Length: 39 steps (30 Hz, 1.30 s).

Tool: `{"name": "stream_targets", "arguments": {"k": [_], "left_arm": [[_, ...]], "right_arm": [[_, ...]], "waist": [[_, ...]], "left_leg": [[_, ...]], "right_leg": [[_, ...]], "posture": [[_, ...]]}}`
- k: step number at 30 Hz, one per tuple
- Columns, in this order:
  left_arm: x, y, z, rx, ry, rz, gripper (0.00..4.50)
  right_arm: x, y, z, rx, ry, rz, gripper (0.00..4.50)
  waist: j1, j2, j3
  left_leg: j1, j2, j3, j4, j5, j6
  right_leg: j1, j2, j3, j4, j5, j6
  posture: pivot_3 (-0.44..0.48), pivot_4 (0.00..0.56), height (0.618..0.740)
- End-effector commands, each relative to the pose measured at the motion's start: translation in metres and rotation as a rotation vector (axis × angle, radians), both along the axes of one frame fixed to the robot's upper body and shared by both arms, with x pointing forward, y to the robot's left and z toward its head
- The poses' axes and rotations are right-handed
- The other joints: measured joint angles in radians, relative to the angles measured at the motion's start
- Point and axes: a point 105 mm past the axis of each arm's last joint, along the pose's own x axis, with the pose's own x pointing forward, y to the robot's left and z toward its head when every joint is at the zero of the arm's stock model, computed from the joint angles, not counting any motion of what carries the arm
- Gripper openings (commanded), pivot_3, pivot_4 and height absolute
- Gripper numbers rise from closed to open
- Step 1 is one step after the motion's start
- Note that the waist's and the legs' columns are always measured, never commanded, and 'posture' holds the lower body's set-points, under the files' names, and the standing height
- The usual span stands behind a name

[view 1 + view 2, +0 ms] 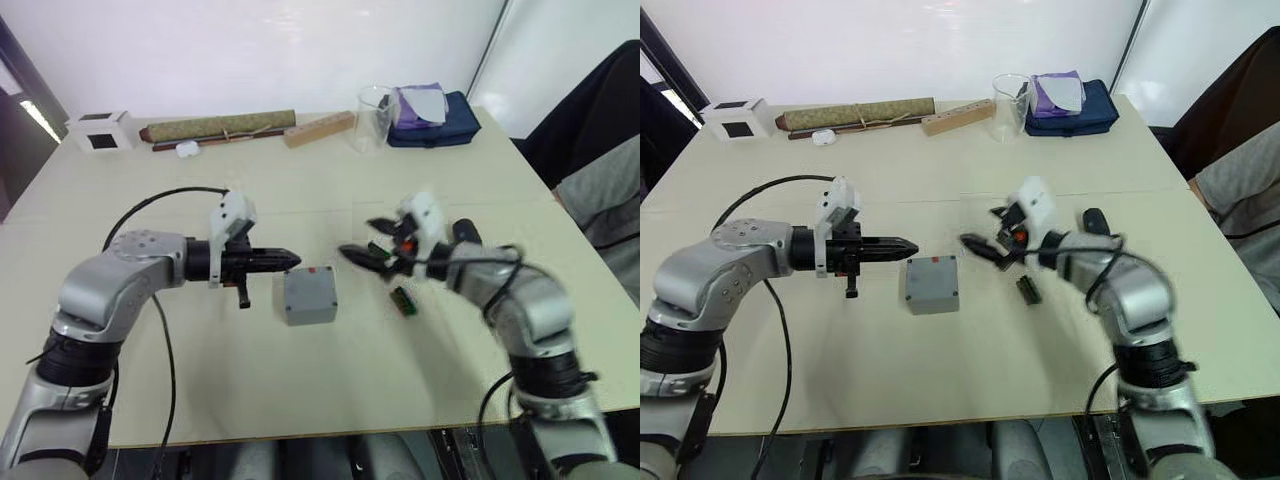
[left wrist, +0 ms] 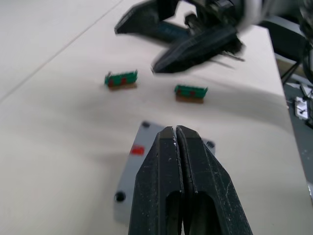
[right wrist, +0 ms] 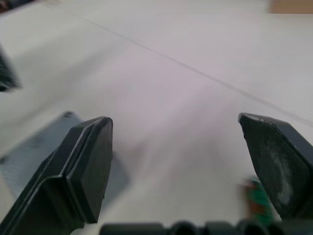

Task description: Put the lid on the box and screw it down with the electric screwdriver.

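While working over the pale counter (image 1: pixel 330 390), keep both arms slow and low; find the electric screwdriver before anything else. Grey box (image 1: pixel 309 296) sits mid-counter, lid seemingly already on, red mark showing. Left claw (image 1: pixel 288 260) pressed together, just beside the box. Right claw (image 1: pixel 362 243) spread wide, empty, near two small green parts (image 2: pixel 121 79)

Both head views look forward and down over the table (image 1: pixel 300 370), centred on the grey box (image 1: pixel 309 296), from well above it. The left wrist camera sits low and close behind the left gripper (image 2: pixel 176 134), facing across the box (image 2: pixel 128 174). The right wrist camera hovers near the tabletop, facing the box (image 3: pixel 36 147) obliquely. All four views share the box.
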Motion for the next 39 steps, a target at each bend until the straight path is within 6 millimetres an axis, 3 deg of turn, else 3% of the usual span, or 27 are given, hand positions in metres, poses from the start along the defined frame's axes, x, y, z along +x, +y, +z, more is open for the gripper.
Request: {"name": "stream_targets", "arguments": {"k": [1, 4, 6, 9, 12, 16, 18, 24, 31, 39], "left_arm": [[-0.013, -0.013, 0.006, 0.039, -0.072, -0.146, 0.0], [-0.021, -0.017, 0.005, 0.065, -0.102, -0.238, 0.0], [-0.025, -0.02, 0.003, 0.085, -0.126, -0.281, 0.0], [-0.027, -0.024, 0.001, 0.091, -0.148, -0.308, 0.0], [-0.028, -0.026, -0.001, 0.09, -0.158, -0.318, 0.0], [-0.033, -0.029, -0.008, 0.105, -0.17, -0.328, 0.0], [-0.037, -0.03, -0.011, 0.109, -0.171, -0.325, 0.0], [-0.044, -0.031, -0.018, 0.122, -0.167, -0.304, 0.0], [-0.047, -0.036, -0.021, 0.1, -0.156, -0.277, 0.0], [-0.051, -0.038, -0.025, 0.078, -0.139, -0.224, 0.0]], "right_arm": [[-0.005, -0.035, 0.023, -0.021, 0.104, -0.115, 4.46], [-0.005, -0.065, 0.034, -0.054, 0.234, -0.241, 4.46], [-0.008, -0.088, 0.03, -0.108, 0.357, -0.336, 4.46], [-0.018, -0.103, 0.015, -0.162, 0.533, -0.35, 4.46], [-0.023, -0.109, 0.006, -0.186, 0.63, -0.336, 4.46], [-0.016, -0.112, -0.007, -0.201, 0.705, -0.314, 4.46], [-0.01, -0.12, -0.02, -0.314, 0.7, -0.286, 4.46], [-0.001, -0.131, -0.036, -0.391, 0.764, -0.277, 4.46], [0.011, -0.129, -0.056, -0.357, 0.875, -0.298, 4.46], [0.004, -0.133, -0.075, -0.497, 0.974, -0.229, 2.3]], "waist": [[0.003, 0.0, 0.0], [-0.009, 0.0, 0.0], [-0.012, 0.001, 0.001], [-0.015, 0.001, 0.001], [-0.021, 0.002, 0.001], [-0.026, 0.002, 0.001], [-0.025, 0.002, 0.001], [-0.02, 0.002, 0.001], [-0.024, 0.002, 0.001], [-0.018, 0.001, 0.0]], "left_leg": [[0.0, 0.0, 0.0, 0.0, 0.0, 0.0], [0.001, 0.002, 0.001, -0.001, 0.0, 0.0], [0.001, 0.003, 0.001, -0.002, 0.0, 0.0], [0.0, 0.002, 0.001, -0.002, 0.0, 0.0], [-0.001, 0.002, 0.003, -0.002, 0.0, 0.0], [0.0, 0.002, 0.004, -0.002, 0.0, 0.0], [0.0, 0.002, 0.004, -0.002, 0.0, 0.0], [-0.001, 0.002, 0.003, -0.001, 0.0, 0.0], [0.0, 0.002, 0.003, -0.001, 0.0, 0.0], [0.0, 0.002, 0.002, 0.0, 0.0, 0.0]], "right_leg": [[0.0, 0.0, 0.0, 0.0, 0.0, 0.0], [0.0, 0.002, 0.001, 0.0, 0.0, 0.0], [-0.001, 0.003, 0.001, 0.0, 0.0, -0.001], [-0.001, 0.003, 0.001, -0.001, 0.0, -0.001], [-0.001, 0.002, 0.002, -0.004, 0.0, 0.0], [-0.001, 0.002, 0.003, -0.004, 0.0, 0.0], [-0.002, 0.002, 0.003, -0.004, 0.0, 0.0], [-0.002, 0.002, 0.003, -0.004, 0.0, 0.0], [-0.002, 0.002, 0.002, -0.002, 0.0, 0.0], [0.0, 0.002, 0.001, -0.001, 0.0, 0.0]], "posture": [[0.0, 0.15, 0.74], [0.0, 0.15, 0.74], [0.0, 0.15, 0.74], [0.0, 0.15, 0.74], [0.0, 0.15, 0.74], [0.0, 0.15, 0.74], [0.0, 0.15, 0.74], [0.0, 0.15, 0.74], [0.0, 0.15, 0.74], [0.0, 0.15, 0.74]]}}
